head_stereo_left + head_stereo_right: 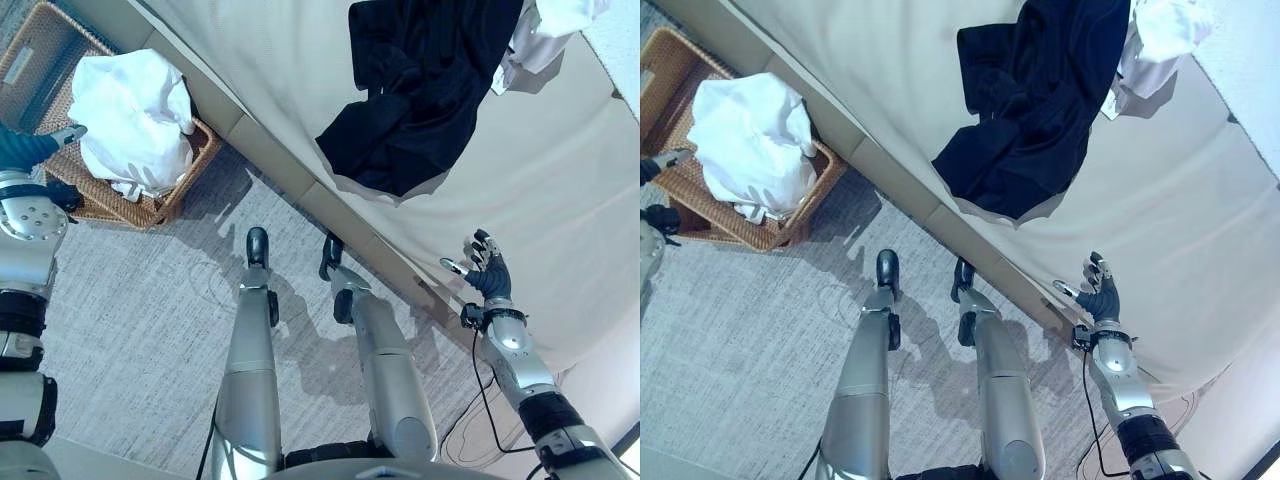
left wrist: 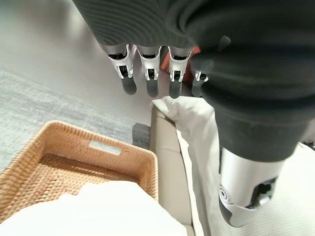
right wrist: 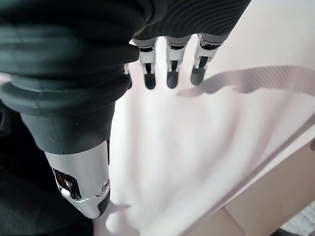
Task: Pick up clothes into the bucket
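The wicker basket stands on the carpeted floor, pressed against the bed's side. A white garment heaps over most of its opening, leaving free only the far end, where bare weave and a handle slot show in the left wrist view. The left hand hangs at the basket's outer rim, fingers straight. On the bed, bare sheet lies between the right hand and the dark garment. A white shirt touches that garment's far side.
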`<state>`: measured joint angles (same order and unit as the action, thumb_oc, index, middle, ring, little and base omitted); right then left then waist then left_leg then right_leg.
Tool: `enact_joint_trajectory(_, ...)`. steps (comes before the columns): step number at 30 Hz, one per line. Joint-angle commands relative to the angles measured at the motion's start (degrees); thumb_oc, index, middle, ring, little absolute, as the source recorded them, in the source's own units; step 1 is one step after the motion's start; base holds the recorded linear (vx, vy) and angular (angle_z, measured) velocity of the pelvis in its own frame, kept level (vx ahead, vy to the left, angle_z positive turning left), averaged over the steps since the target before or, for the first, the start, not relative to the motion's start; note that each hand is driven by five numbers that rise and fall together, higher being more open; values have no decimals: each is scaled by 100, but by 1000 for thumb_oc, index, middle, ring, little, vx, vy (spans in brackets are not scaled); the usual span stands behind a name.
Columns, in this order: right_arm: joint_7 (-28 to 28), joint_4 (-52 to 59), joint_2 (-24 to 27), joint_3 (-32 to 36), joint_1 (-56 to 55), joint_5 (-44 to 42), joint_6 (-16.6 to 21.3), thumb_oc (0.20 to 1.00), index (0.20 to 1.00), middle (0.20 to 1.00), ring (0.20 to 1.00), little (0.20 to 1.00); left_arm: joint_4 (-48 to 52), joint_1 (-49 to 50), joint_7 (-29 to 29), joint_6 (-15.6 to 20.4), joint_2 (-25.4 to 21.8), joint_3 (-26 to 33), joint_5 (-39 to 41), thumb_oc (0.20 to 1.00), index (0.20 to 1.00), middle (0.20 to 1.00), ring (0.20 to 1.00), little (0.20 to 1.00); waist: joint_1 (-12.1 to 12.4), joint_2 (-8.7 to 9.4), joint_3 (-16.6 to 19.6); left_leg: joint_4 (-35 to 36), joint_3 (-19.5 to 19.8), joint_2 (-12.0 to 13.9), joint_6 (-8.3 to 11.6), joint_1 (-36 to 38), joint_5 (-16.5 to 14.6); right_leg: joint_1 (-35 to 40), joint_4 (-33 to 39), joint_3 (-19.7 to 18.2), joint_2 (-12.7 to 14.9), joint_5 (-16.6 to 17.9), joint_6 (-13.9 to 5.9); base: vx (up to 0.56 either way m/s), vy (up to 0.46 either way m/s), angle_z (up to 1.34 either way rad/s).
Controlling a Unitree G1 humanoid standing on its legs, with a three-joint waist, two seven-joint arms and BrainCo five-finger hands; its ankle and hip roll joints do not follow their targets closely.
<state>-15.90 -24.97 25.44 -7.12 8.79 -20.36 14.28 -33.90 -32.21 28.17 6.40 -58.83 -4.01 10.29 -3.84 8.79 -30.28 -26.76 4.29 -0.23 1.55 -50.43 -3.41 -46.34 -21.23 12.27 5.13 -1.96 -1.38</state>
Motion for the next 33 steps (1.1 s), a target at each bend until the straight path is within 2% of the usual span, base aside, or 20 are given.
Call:
enact_joint_trajectory(1, -90, 357, 227, 412, -197, 54, -56, 1000, 1000, 1000, 1000, 1000, 253, 282, -39, 95, 183, 632, 142, 1000, 1000, 1000, 1000, 1000, 134, -83, 48, 234, 154, -129, -70, 207, 7, 299, 184, -5, 470, 180, -608, 0, 0, 0)
enact_joint_trajectory(3, -147, 472, 207, 531, -193, 41, -55, 1000, 1000, 1000, 1000, 1000, 346, 588, -41, 135, 440, 825, 230, 1000, 1000, 1000, 1000, 1000, 159, -146, 48, 285, 145, -135, -70, 280, 19, 313, 130, -15, 482, 139, -597, -3, 0, -2)
enact_joint_trajectory(5, -287, 638, 189, 755, -127, 38, 7, 1000, 1000, 1000, 1000, 1000, 607, 1065, -4, 368, 1020, 1029, 516, 1000, 1000, 1000, 1000, 1000, 205, -251, 48, 310, 141, -176, -89, 390, 9, 345, 3, -55, 507, 68, -573, -5, 5, -9)
enact_joint_trajectory(7, -349, 713, 214, 835, -109, 63, 18, 1000, 1000, 1000, 1000, 1000, 856, 1308, 18, 471, 1268, 1107, 543, 1000, 1000, 1000, 1000, 1000, 218, -302, 48, 317, 136, -194, -95, 439, 3, 370, -44, -71, 521, 28, -565, -1, 1, -5)
enact_joint_trajectory(8, -498, 798, 279, 993, 119, 118, 101, 1000, 1000, 1000, 1000, 1000, 937, 1576, -74, 737, 1783, 1121, 880, 1000, 1000, 1000, 1000, 1000, 285, -394, 48, 348, 106, -230, -105, 567, 3, 435, -137, -107, 544, -36, -543, -6, -2, 7)
enact_joint_trajectory(9, -503, 798, 300, 987, 116, 121, 100, 1000, 1000, 1000, 1000, 1000, 940, 1593, -82, 749, 1804, 1130, 887, 1000, 1000, 1000, 1000, 1000, 276, -408, 48, 354, 103, -232, -106, 579, 2, 441, -143, -110, 546, -42, -544, -4, 6, 7)
enact_joint_trajectory(10, -594, 965, 505, 1062, 289, 334, 187, 1000, 1000, 1000, 1000, 1000, 924, 1778, -181, 914, 2163, 1092, 981, 1000, 1000, 1000, 1000, 1000, 332, -485, 48, 407, 90, -259, -110, 708, 12, 499, -240, -141, 573, -102, -526, 1, 1, 4)
enact_joint_trajectory(11, -596, 965, 520, 1058, 286, 336, 188, 1000, 1000, 1000, 1000, 1000, 921, 1784, -185, 922, 2179, 1094, 981, 1000, 1000, 1000, 1000, 1000, 325, -496, 48, 414, 88, -262, -111, 718, 12, 503, -245, -143, 576, -108, -526, 0, 0, 0)
enact_joint_trajectory(12, -642, 1054, 619, 1111, 510, 381, 268, 1000, 1000, 1000, 1000, 1000, 815, 1930, -283, 936, 2590, 861, 957, 1000, 1000, 1000, 1000, 1000, 393, -559, 48, 484, 97, -298, -106, 826, 57, 563, -325, -153, 609, -165, -510, -6, -27, 4)
enact_joint_trajectory(18, -681, 1271, 971, 1075, 853, 840, 260, 1000, 1000, 1000, 1000, 1000, 430, 2180, -500, 954, 3193, 443, 706, 1000, 1000, 1000, 1000, 1000, 563, -716, 48, 769, 192, -370, -79, 1151, 227, 797, -439, -65, 710, -293, -470, -8, -68, 19)
enact_joint_trajectory(19, -724, 1234, 1040, 1018, 961, 970, 217, 1000, 1000, 1000, 1000, 1000, 330, 2267, -489, 986, 3343, 379, 663, 1000, 1000, 1000, 1000, 1000, 606, -775, 48, 881, 227, -391, -66, 1240, 291, 851, -458, -17, 733, -319, -463, -84, -63, 23)
enact_joint_trajectory(20, -781, 1179, 1100, 990, 1101, 1089, 179, 1000, 1000, 1000, 1000, 1000, 263, 2316, -516, 988, 3405, 310, 629, 1000, 1000, 1000, 1000, 1000, 665, -824, 48, 976, 240, -408, -80, 1189, 509, 814, -406, 75, 768, -159, -413, -14, -116, 18)
enact_joint_trajectory(21, -880, 1003, 1214, 882, 1328, 1243, 80, 1000, 1000, 1000, 1000, 1000, 156, 2411, -564, 1000, 3523, 165, 607, 1000, 1000, 1000, 1000, 1000, 745, -889, 48, 1122, 318, -426, -39, 1422, 438, 978, -446, 83, 785, -341, -456, -90, -61, 14)
enact_joint_trajectory(22, -888, 987, 1222, 875, 1352, 1242, 89, 1000, 1000, 1000, 1000, 1000, 163, 2406, -563, 1008, 3528, 169, 606, 1000, 1000, 1000, 1000, 1000, 740, -911, 48, 1154, 306, -427, -55, 1324, 607, 903, -393, 159, 799, -180, -405, -10, -84, 28)
enact_joint_trajectory(23, -990, 825, 1267, 785, 1529, 1359, 5, 1000, 1000, 1000, 1000, 1000, 163, 2479, -598, 1034, 3602, 110, 637, 1000, 1000, 1000, 1000, 1000, 793, -966, 48, 1242, 330, -438, -40, 1378, 662, 947, -383, 204, 814, -191, -404, -3, -97, 32)
enact_joint_trajectory(24, -1042, 525, 1405, 658, 1764, 1458, -166, 1000, 1000, 1000, 1000, 1000, 102, 2549, -624, 1056, 3697, 19, 733, 1000, 1000, 1000, 1000, 1000, 889, -1002, 48, 1385, 406, -449, 5, 1583, 578, 1085, -435, 181, 813, -392, -448, 76, -123, 33)
enact_joint_trajectory(25, -1044, 505, 1412, 643, 1780, 1454, -160, 1000, 1000, 1000, 1000, 1000, 102, 2552, -624, 1057, 3704, 22, 734, 1000, 1000, 1000, 1000, 1000, 877, -1009, 48, 1398, 413, -450, 6, 1591, 584, 1092, -432, 187, 814, -393, -448, 74, -127, 21)
enact_joint_trajectory(28, -1209, -232, 1672, 333, 2461, 1562, -505, 1000, 1000, 1000, 1000, 1000, 110, 2625, -627, 1093, 3840, -162, 940, 1000, 1000, 1000, 1000, 1000, 1018, -1102, 48, 1605, 504, -450, 42, 1657, 740, 1117, -439, 293, 843, -423, -434, -8, -78, 14)
enact_joint_trajectory(30, -1397, -949, 1827, 61, 3109, 1539, -712, 1000, 1000, 1000, 1000, 1000, 249, 2679, -606, 1135, 3893, -340, 1024, 1000, 1000, 1000, 1000, 1000, 1104, -1178, 48, 1734, 576, -436, 62, 1659, 838, 1097, -452, 356, 866, -441, -426, -3, -68, 21)
enact_joint_trajectory(33, -1344, -2025, 2029, -453, 4032, 1419, -923, 1000, 1000, 1000, 1000, 1000, 543, 2785, -716, 1125, 3831, -694, 1039, 1000, 1000, 1000, 1000, 1000, 1223, -1253, 48, 1851, 632, -420, 70, 1642, 918, 1045, -487, 424, 889, -471, -411, 0, -40, 22)
